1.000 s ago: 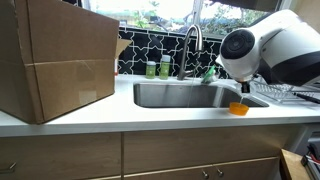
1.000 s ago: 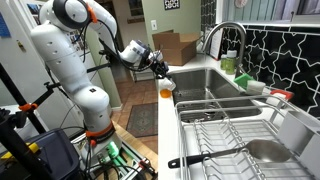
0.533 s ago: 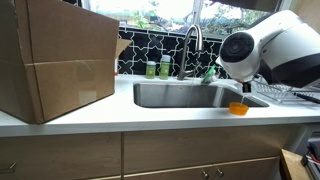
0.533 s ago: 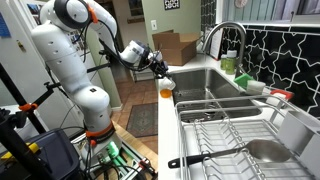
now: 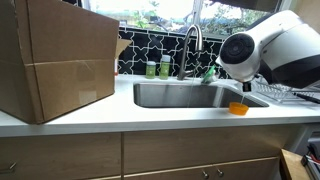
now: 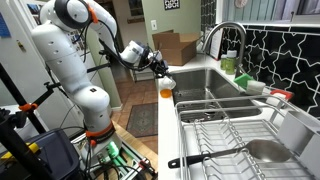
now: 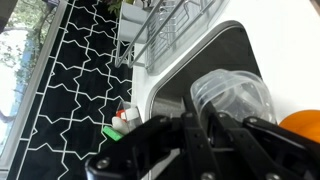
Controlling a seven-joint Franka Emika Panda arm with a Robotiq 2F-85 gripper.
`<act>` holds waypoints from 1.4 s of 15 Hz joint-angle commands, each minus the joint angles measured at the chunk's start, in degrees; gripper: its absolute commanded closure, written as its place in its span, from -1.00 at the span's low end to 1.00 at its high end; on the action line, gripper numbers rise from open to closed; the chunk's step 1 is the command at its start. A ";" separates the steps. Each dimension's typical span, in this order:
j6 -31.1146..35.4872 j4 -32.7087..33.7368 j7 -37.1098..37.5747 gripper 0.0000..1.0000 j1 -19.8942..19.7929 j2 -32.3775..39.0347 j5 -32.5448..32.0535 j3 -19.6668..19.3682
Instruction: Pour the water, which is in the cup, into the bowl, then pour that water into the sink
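My gripper [image 7: 208,116] is shut on the clear cup [image 7: 232,98], which is tipped just above the orange bowl [image 7: 304,124]. In both exterior views the gripper [image 6: 158,66] [image 5: 243,88] holds the cup [image 6: 168,78] over the bowl [image 6: 166,93] [image 5: 238,108]. The bowl stands on the white counter's front edge beside the steel sink [image 5: 175,95] [image 6: 205,82] [image 7: 225,55]. I can make out a thin stream of water falling into the bowl in one exterior view.
A curved faucet [image 5: 192,45] [image 6: 228,35] and green bottles [image 5: 158,68] stand behind the sink. A wire dish rack [image 6: 230,140] [image 5: 285,95] sits beside the basin. A large cardboard box [image 5: 55,60] fills the counter on the sink's other side.
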 commanded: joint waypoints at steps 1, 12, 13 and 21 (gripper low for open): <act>-2.26 0.14 0.53 0.94 0.80 0.61 -1.66 0.20; -1.13 -0.43 0.62 0.94 1.11 -0.89 -0.76 -0.26; -1.00 -0.52 0.66 0.94 1.07 -1.16 -0.59 -0.35; 2.92 -1.16 1.63 0.94 1.10 -3.94 1.12 -1.07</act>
